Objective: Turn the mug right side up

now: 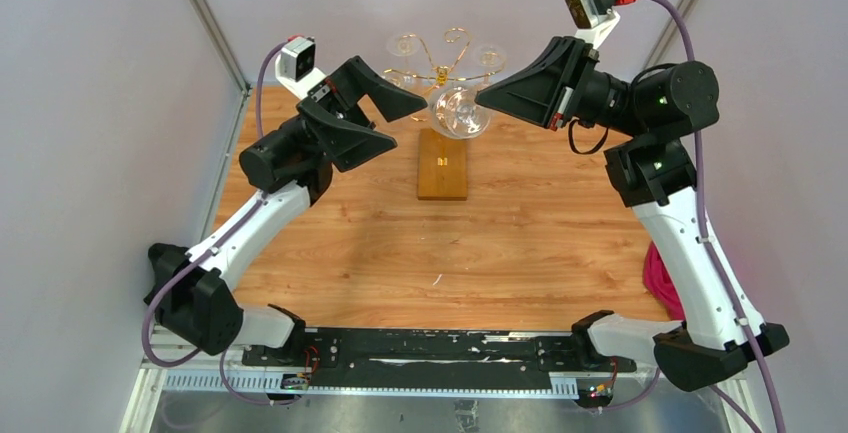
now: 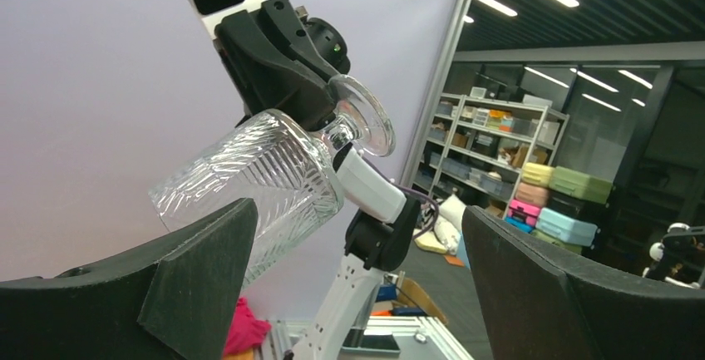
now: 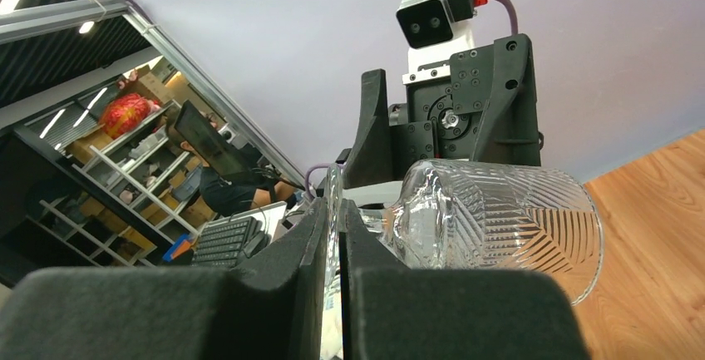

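Right end effector [image 3: 334,210] pinches the footed glass mug [image 3: 499,219] by its thin foot, sideways in the air over the bench [image 1: 520,243]. Left end effector [image 2: 357,227], spread beside the ribbed bowl, should close squarely mid-bowl before any release; glass slips.

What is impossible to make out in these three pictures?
Top view: the right claw covers its grip on the glass mug.
Left wrist view: a finger of the left claw hides part of the mug's mouth.
Top view: the pink thing sits half behind the right arm, unidentifiable.
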Tool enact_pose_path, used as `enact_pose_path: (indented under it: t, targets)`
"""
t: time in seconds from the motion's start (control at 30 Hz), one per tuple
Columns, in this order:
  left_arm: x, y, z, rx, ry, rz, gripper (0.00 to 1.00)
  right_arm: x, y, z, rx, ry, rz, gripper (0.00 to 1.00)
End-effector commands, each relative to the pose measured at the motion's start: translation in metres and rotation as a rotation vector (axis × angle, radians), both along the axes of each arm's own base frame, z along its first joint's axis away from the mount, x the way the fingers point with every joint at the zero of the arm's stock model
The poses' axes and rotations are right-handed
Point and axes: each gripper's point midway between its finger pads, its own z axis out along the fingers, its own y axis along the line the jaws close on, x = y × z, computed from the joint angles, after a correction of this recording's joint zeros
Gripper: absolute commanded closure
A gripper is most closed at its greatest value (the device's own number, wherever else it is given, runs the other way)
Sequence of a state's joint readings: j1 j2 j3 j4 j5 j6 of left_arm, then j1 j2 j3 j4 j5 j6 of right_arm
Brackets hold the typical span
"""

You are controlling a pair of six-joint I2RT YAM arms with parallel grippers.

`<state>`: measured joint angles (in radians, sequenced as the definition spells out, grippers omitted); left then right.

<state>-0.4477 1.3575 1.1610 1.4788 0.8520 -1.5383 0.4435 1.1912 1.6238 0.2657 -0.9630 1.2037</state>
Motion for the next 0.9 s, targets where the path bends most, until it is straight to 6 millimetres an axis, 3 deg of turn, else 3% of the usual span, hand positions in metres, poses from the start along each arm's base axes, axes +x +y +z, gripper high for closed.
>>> enact_pose_path:
  t: [0.0,0.5,0.7,0.87]
  targets:
    - [-0.004,-0.002,-0.002,0.034,-0.025,0.047,0.0,-0.029,-0.012,0.037,0.07,-0.16,-0.035,1.0]
    - [0.025,-0.014,-0.018,0.096,0.035,0.118,0.0,-0.035,-0.013,0.044,0.072,-0.173,-0.033,1.0]
    - [0.001,-0.006,-0.001,0.005,0.002,0.012,0.01,-0.027,-0.005,0.037,0.099,-0.151,0.008,1.0]
    - [-0.012,0.002,0.007,-0.05,-0.014,-0.027,0.08,-0.029,-0.005,0.038,0.18,-0.185,0.056,1.0]
